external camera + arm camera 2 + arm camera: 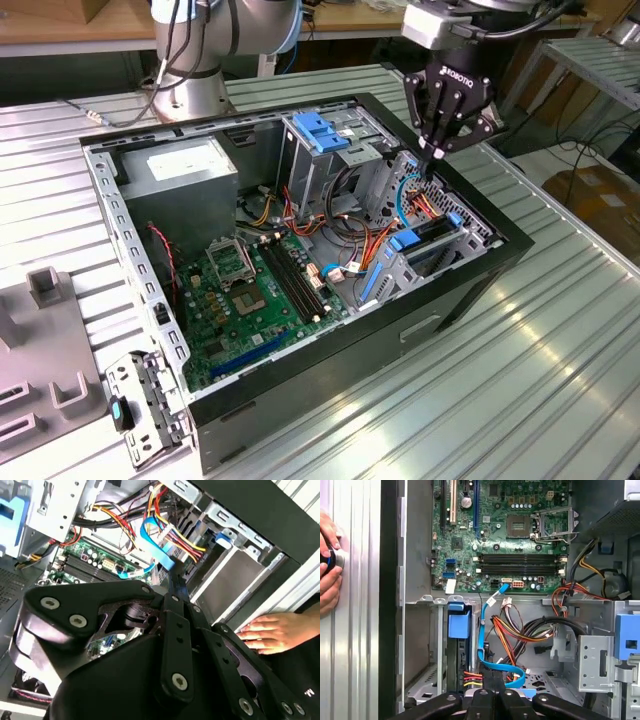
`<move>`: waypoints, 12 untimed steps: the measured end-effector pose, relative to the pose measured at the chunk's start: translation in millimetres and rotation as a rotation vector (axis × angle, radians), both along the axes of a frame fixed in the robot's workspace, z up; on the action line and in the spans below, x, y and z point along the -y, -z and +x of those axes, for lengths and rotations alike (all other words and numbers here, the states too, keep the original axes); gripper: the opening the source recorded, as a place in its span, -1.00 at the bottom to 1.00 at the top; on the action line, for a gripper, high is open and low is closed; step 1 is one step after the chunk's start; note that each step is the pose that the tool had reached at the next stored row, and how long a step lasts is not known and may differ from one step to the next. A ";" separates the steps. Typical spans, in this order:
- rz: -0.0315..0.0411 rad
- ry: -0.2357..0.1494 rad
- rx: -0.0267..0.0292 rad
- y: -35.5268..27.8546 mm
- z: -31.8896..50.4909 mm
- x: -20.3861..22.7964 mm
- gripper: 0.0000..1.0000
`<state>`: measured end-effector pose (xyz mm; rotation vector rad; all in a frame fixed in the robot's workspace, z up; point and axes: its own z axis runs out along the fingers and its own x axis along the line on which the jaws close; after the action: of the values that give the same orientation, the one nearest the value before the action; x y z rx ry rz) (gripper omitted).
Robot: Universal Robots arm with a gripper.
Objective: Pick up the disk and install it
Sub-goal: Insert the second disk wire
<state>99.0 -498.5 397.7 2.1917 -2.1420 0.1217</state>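
**Gripper over drive cage, disk seated in bay**

The gripper (432, 160) is held above the front corner of the open computer case (470, 290), at the exterior view's right. Its fingers (481, 700) are pressed together to a point, and nothing is seen pinched between them. The tips are placed just over the tangle of cabling beside the drive cage.

The disk (432, 238) is seen slotted on edge in that cage, just below the gripper, with the blue ends of its side rails showing. In the first wrist view one blue rail end (458, 624) is seen on top of the dark slot.

Access around the tips is crowded. A flat blue data cable (484, 630) is looped up from the motherboard (250, 290) to the cage, and a bundle of red, orange and yellow wires (517, 635) is draped just beside it. A blue latch plate (318, 130) is seen on the taller bay next to them. The grey power-supply box (190, 170) is set at the far corner of the case, well apart from the gripper.

A person's hand (272, 632) is rested on the ribbed metal table (560, 340) just outside the case wall. In the first wrist view a small round object is covered by its fingers (329, 575). A loose metal bracket (150, 400) is laid near the case's near corner.
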 end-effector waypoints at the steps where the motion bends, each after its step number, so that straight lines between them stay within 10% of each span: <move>1: -0.0106 0.000 0.0000 2.5 2.3 -5.1 -0.79; 5: -0.0264 0.000 0.0000 6.6 4.9 -11.5 -0.66; 12: -0.0316 0.000 0.0000 9.3 5.1 -12.0 -0.52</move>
<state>104.0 -486.5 388.4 2.1747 -2.1249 0.1545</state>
